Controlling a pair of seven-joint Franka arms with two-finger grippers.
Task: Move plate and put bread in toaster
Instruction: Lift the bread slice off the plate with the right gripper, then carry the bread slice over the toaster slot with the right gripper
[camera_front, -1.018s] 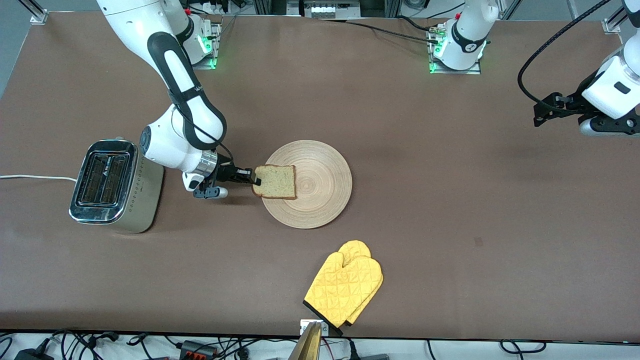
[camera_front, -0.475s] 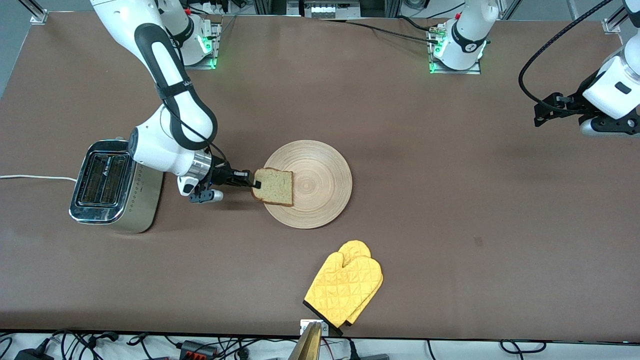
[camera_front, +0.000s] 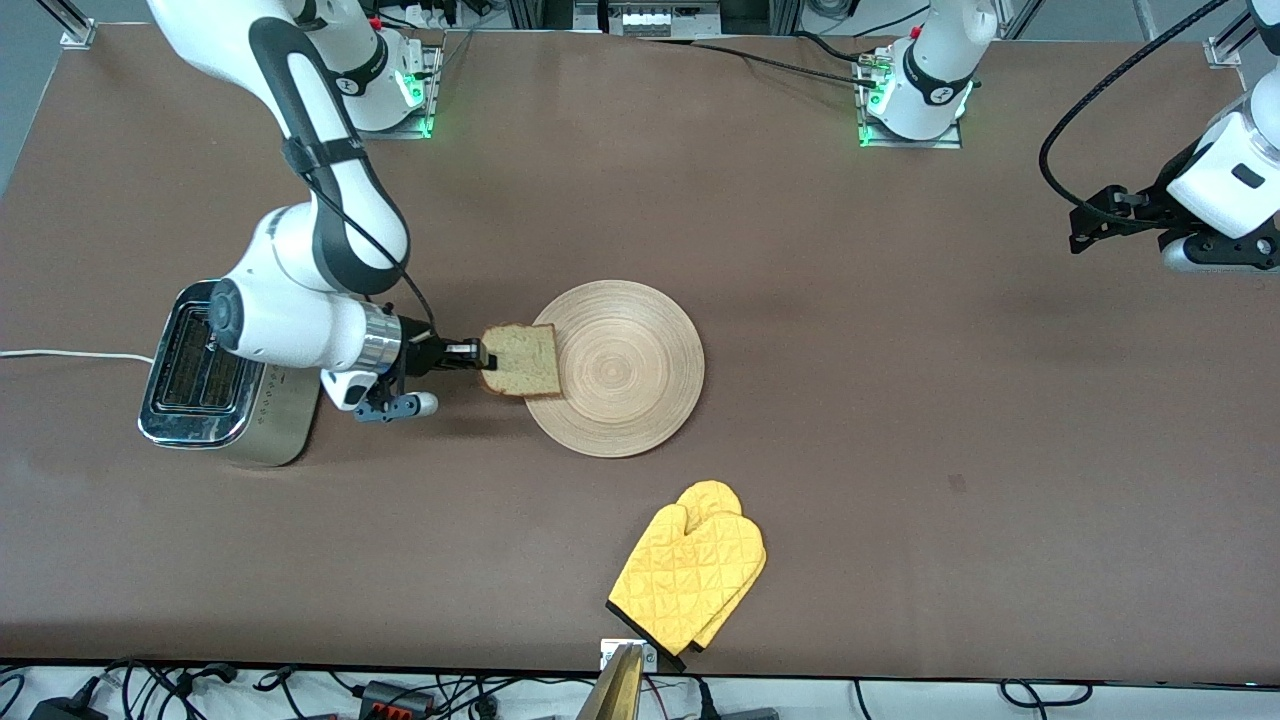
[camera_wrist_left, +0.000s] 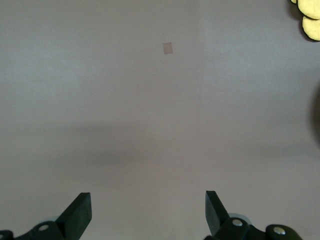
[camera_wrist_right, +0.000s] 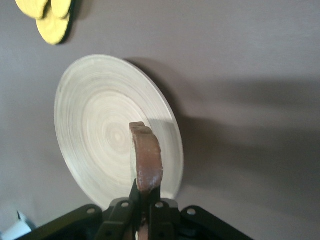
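While the two-slot toaster (camera_front: 225, 375) stands at the right arm's end of the brown counter (camera_front: 850, 400), its chrome top partly hidden under the right arm's wrist and its white cord (camera_front: 60, 354) trailing off the counter's edge, the right gripper (camera_front: 481, 356) hangs between toaster and wooden plate (camera_front: 625, 368), clamped tight on one crust edge of the slice of bread (camera_front: 521, 361). The bread is lifted clear, over the rim of the plate on the toaster's side; in the right wrist view it stands on edge in the gripper (camera_wrist_right: 144, 210), dark crust (camera_wrist_right: 146, 160) toward the camera, with the plate (camera_wrist_right: 100, 120) lying bare below it. The plate rests flat near the middle of the counter. Nearer the front camera than the plate, close to the counter's edge, lies a yellow quilted oven mitt (camera_front: 690, 575) with a black cuff. At the left arm's end of the counter the left arm waits, raised above bare counter. Its gripper (camera_wrist_left: 148, 212) shows in the left wrist view with the fingers (camera_wrist_left: 80, 212) spread wide and nothing between them, above plain counter that carries a small pale mark (camera_wrist_left: 167, 48).
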